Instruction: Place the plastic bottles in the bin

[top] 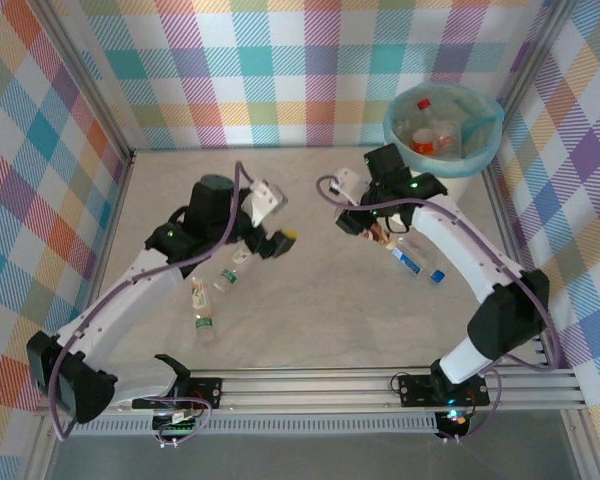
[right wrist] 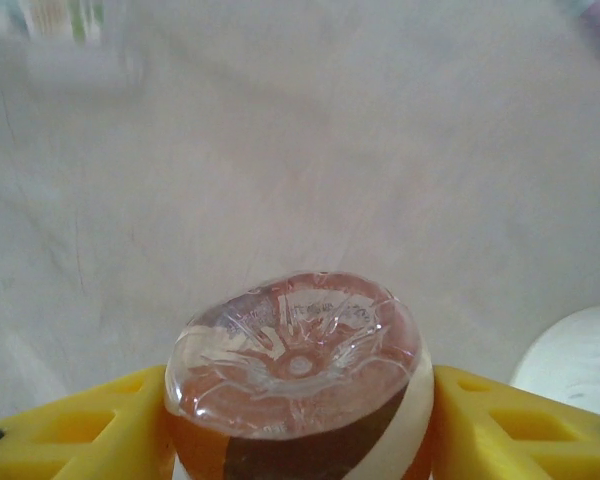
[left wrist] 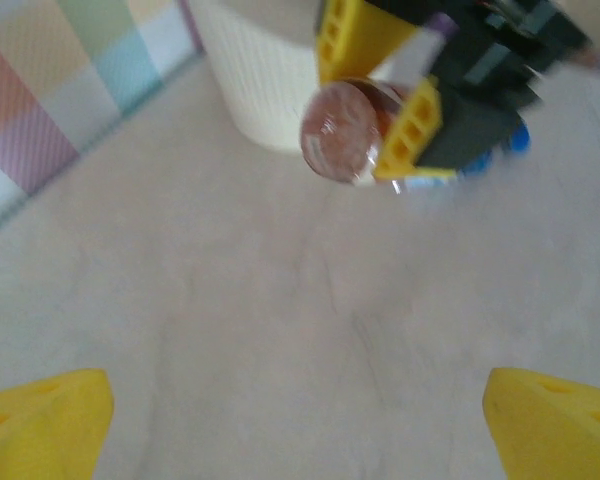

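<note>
Pinching an orange bottle (right wrist: 298,345), the right gripper (right wrist: 300,425) is partly closed; the left gripper (left wrist: 298,425) stands wide and empty.

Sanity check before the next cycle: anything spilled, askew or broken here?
Nothing stands out. Loose bottles lie on their sides on the table, no spill visible. The bin stands upright, liner over its rim. The right gripper grips an orange bottle across its body; the left gripper is open and empty.

High overhead; low wrist views, shared table (top: 310,320)
</note>
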Available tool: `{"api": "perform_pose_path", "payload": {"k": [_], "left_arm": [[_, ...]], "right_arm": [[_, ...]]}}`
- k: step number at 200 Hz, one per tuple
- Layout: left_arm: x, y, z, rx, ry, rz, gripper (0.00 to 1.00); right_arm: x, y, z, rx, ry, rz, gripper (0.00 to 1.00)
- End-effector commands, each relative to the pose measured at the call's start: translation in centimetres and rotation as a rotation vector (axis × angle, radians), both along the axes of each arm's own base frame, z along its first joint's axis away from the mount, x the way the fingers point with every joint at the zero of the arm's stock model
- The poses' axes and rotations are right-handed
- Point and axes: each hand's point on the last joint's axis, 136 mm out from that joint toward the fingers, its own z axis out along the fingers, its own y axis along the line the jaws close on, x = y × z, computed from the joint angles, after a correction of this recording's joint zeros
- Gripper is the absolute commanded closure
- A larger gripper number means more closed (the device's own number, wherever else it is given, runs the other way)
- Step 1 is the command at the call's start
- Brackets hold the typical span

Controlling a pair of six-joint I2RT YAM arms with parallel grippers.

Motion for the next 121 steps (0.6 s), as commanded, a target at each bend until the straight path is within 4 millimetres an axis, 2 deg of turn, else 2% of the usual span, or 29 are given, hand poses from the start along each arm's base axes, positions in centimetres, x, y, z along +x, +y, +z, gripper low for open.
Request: {"api": "perform_pose_path", "payload": {"k": [1, 5, 22, 40, 62, 88, 121], "left_arm": [[3.2, -1.3, 6.1, -0.166, -0.047, 0.097, 0.06], [3.8, -1.6, 7.5, -0.202, -0.072, 0.107, 0.06], [5.6, -2.4, 10.4, -0.271, -0.083, 0.137, 0.06], [6.7, -3.6, 12.5, -0.329, -0.077, 0.126, 0.06], [7.5, -4.9, 13.8, -0.391, -0.054, 0.097, 0.07], [7.8, -6.0, 14.3, -0.432, -0.022, 0.07, 0.07], [7.7, -6.4, 14.1, -0.431, -0.014, 0.063, 0.08]], "right_arm": [[1.4, -0.8, 7.9, 0.157, -0.148, -0.068, 0.4], [1.8, -1.0, 9.1, 0.175, -0.176, -0.082, 0.4], [3.6, -2.9, 13.9, 0.254, -0.299, -0.176, 0.42], [5.1, -5.7, 18.9, 0.337, -0.45, -0.292, 0.43], [6.0, -8.8, 23.6, 0.395, -0.625, -0.406, 0.43], [6.5, -11.9, 27.1, 0.433, -0.789, -0.513, 0.44], [6.8, -15.0, 29.3, 0.429, -0.946, -0.633, 0.45]]}}
